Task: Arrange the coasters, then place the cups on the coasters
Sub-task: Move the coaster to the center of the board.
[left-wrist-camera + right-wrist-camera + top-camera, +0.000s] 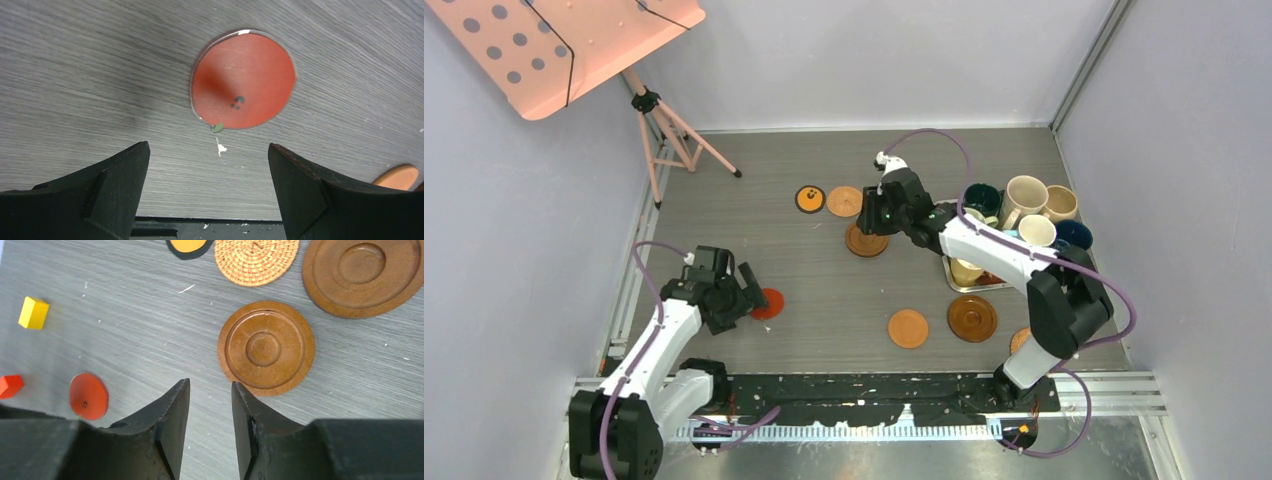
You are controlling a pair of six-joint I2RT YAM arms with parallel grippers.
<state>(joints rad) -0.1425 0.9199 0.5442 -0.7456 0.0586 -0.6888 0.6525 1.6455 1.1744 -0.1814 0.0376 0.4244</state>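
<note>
A red coaster [242,80] lies flat on the table just beyond my left gripper [208,146], which is open wide and empty; the top view shows that gripper [752,285] beside the red coaster [769,303]. My right gripper [210,382] is open by a narrow gap with nothing in it, hovering near a ringed brown coaster [266,348]. A larger brown coaster [363,275], a wicker coaster [256,257] and a black-and-orange coaster [187,246] lie beyond it. The cups [1025,196] are grouped at the right, on and around the metal tray [976,287].
An orange-tan coaster [908,328] and a dark brown coaster [972,318] lie near the front, with another coaster [1021,340] partly hidden by the right arm. A yellow block [33,312] and a red block [10,385] sit at the left. A tripod [664,130] stands at back left.
</note>
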